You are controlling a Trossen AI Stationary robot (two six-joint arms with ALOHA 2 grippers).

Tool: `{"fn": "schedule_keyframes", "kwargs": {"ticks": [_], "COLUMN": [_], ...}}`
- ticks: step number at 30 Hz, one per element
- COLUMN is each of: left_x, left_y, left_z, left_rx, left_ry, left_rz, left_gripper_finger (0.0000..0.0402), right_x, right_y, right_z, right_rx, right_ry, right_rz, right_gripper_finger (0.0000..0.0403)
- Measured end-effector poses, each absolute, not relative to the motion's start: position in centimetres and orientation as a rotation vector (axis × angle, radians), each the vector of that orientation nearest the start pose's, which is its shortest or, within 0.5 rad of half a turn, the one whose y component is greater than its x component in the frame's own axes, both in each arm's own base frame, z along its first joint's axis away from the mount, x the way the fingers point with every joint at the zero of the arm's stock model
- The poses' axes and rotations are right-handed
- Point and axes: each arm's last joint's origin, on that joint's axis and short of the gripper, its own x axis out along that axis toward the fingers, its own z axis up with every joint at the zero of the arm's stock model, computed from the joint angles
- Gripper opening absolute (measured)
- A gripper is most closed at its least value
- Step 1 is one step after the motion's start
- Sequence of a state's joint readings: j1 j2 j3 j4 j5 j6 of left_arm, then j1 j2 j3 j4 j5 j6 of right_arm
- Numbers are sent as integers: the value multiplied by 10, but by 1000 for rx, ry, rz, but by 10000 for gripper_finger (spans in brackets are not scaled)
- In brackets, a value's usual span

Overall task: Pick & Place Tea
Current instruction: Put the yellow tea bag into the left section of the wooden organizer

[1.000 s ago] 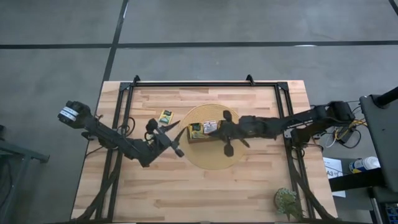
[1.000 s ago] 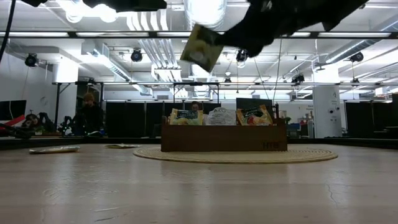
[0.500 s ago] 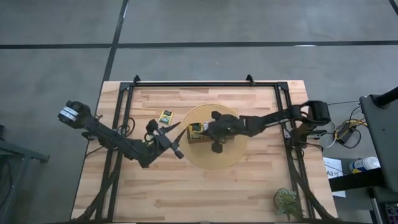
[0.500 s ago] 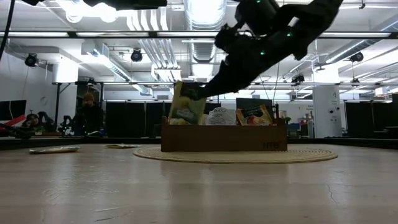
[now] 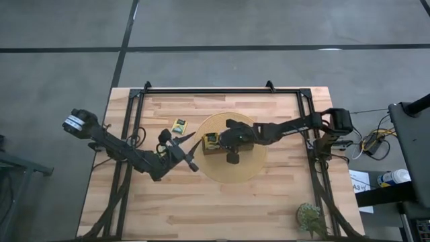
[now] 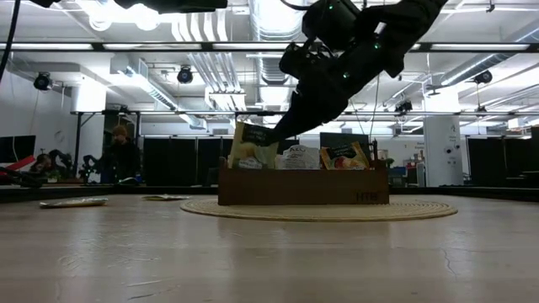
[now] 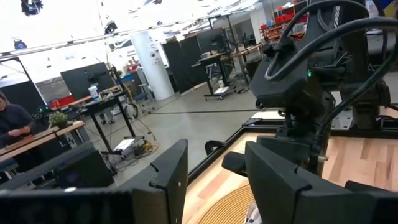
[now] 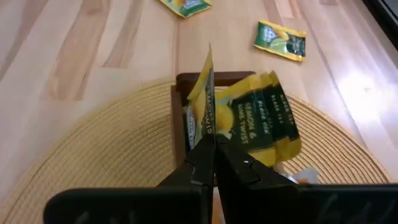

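Observation:
My right gripper (image 5: 218, 140) reaches from the table's right over the brown wooden tray (image 5: 213, 149), which sits on a round woven mat (image 5: 235, 168). It is shut on a yellow-green tea packet (image 6: 251, 145) whose lower part is down in the tray's left compartment. More packets stand in the tray (image 6: 341, 156). One loose yellow-green packet (image 5: 179, 125) lies flat on the table left of the mat; the right wrist view shows two (image 8: 281, 39). My left gripper (image 5: 190, 152) hovers open just left of the mat. My right gripper pinches the yellow-green packet between its two fingers at the upper edge (image 8: 209, 118), seen edge-on in the wrist view. The fingers (image 6: 271, 132) slant down from the table's right. The packet stands nearly upright, its lower part behind the tray's front wall (image 6: 253, 187), beside other packets (image 8: 264, 118).
Black frame rails (image 5: 134, 134) run along the table's left, right and far sides. A small potted plant (image 5: 311, 218) stands at the near right corner. Bare wood lies near the mat. People sit at desks in the room behind (image 6: 122, 156).
My right gripper has moved toward the table's left and down, carrying the yellow-green packet from high above the tray into the tray's left compartment. It has stayed shut on the packet. In the last half second it has only settled slightly.

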State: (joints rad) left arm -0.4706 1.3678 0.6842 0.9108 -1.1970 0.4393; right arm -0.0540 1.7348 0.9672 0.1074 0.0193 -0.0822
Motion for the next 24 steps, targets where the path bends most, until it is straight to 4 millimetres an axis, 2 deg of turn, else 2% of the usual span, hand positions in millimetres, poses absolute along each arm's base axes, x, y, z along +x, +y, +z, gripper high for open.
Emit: {"fn": "schedule_keyframes", "kwargs": {"ticks": [12, 16, 24], "left_x": [254, 253, 254], "left_y": [-99, -99, -99], "left_z": [272, 272, 272], "left_rx": [246, 248, 249], "left_ry": [4, 4, 5], "left_rz": [738, 737, 737], "left_gripper_finger": [153, 153, 153], "right_x": [374, 375, 376], "right_y": [-22, -24, -26], "right_z": [150, 156, 180], "right_rx": [-91, -94, -108], "right_ry": [737, 793, 846], "right_rz": [-36, -40, -69], "right_gripper_finger": [8, 8, 8]}}
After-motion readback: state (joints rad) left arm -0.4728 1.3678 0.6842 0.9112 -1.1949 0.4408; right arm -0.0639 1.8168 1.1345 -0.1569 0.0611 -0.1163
